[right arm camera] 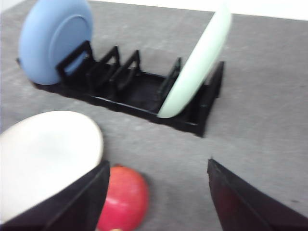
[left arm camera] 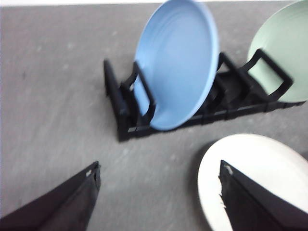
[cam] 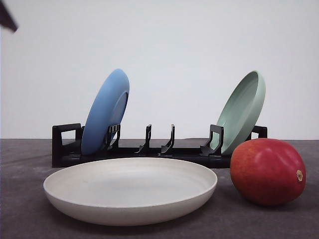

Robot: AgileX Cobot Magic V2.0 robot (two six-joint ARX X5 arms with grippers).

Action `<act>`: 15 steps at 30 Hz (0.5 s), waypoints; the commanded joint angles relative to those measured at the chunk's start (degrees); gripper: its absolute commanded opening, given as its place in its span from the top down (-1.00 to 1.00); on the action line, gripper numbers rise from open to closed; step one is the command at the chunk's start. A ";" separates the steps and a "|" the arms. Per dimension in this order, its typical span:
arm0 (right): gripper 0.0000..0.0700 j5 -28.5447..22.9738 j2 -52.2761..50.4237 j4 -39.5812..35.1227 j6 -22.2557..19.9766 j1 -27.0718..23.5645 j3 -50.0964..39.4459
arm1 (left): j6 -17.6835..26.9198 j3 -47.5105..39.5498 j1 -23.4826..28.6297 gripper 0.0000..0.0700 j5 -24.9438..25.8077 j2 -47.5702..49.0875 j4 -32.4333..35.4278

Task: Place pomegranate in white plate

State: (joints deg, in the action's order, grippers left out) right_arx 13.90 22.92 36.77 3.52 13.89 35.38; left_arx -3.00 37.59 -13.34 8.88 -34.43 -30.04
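The red pomegranate (cam: 267, 172) lies on the grey table at the front right, just right of the white plate (cam: 130, 188), which rests flat and holds nothing. In the right wrist view the pomegranate (right arm camera: 126, 199) sits beside one finger of my right gripper (right arm camera: 159, 197), which is open and hovers above the table with nothing between its fingers; the white plate (right arm camera: 45, 154) lies beside it. My left gripper (left arm camera: 159, 199) is open too, over bare table next to the white plate (left arm camera: 262, 163).
A black dish rack (cam: 149, 149) stands behind the plate, with a blue plate (cam: 105, 112) leaning in its left slot and a pale green plate (cam: 242, 112) in its right slot. Grey table (left arm camera: 53, 110) lies open left of the rack.
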 commanded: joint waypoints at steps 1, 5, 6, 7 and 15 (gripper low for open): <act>-0.17 1.52 0.23 -0.14 2.27 0.28 0.77 | -1.43 -1.42 0.79 -0.35 -0.07 1.43 0.50; -0.18 3.18 1.28 1.32 7.17 0.28 0.79 | -1.80 -2.98 1.85 -0.35 -0.07 3.93 -1.17; -0.18 3.20 2.03 1.90 8.83 0.28 0.79 | -1.82 -2.98 1.87 -0.35 -0.07 4.17 -1.44; -0.18 3.23 3.00 2.49 10.37 0.28 0.79 | -1.88 -2.98 1.86 -0.35 -0.07 4.36 -1.60; -0.41 5.36 15.49 3.82 14.16 0.49 1.00 | -2.87 -2.98 1.88 -0.34 -0.07 4.50 -1.56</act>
State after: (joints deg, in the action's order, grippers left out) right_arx 18.91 37.01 41.01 16.00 14.00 35.42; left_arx -5.57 34.22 -11.40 8.88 -29.71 -31.94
